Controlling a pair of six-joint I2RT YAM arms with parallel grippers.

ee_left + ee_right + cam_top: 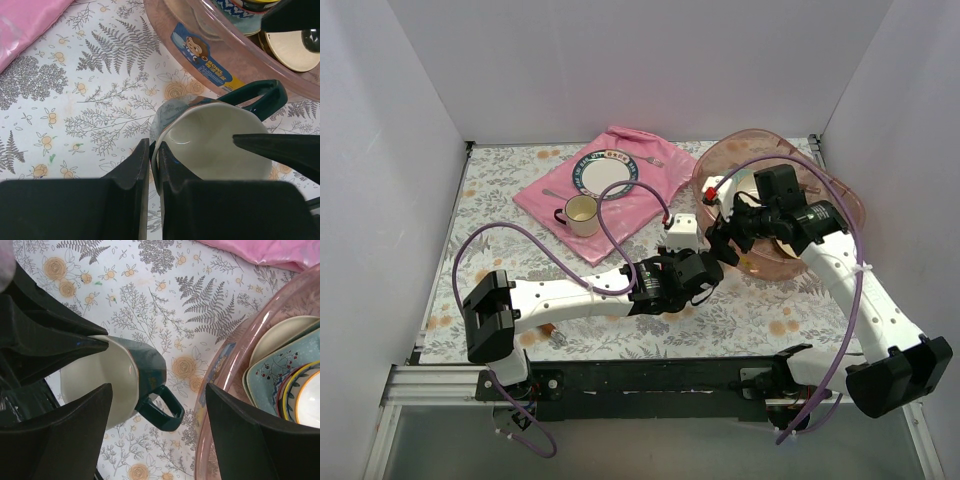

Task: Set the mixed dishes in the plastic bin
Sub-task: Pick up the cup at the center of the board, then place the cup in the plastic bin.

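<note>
The dark mug (212, 147) is held up over the middle of the table (500, 190), just left of the bin (825, 170), with its handle on the bin side. It is not resting on the table but hanging well above it. The left gripper (154, 160) is pinching the mug's wall on the side away from the bin, one finger inside the rim and one outside, closed down tight on it. The right gripper (159, 395) is spreading wide and holding nothing. One of its fingers is hanging over the mug's white mouth, the other is reaching toward the bin wall, and the handle is lying between them. This is looking like a hand-over beside the bin. To do it well, the right gripper should be closing on the handle-side wall, opposite the left's pinch, and gripping firmly before the left is letting go, so the mug is never hanging loose. The mug should then be rising clear of the bin's rim before crossing it. Inside the bin a tray (267, 372) and bowls (307, 395) are lying stacked, so the mug should be going down gently onto a flat spot, not dropping. Farther left, a plate (605, 172) and a cream mug (580, 213) are waiting on the cloth (640, 195).
</note>
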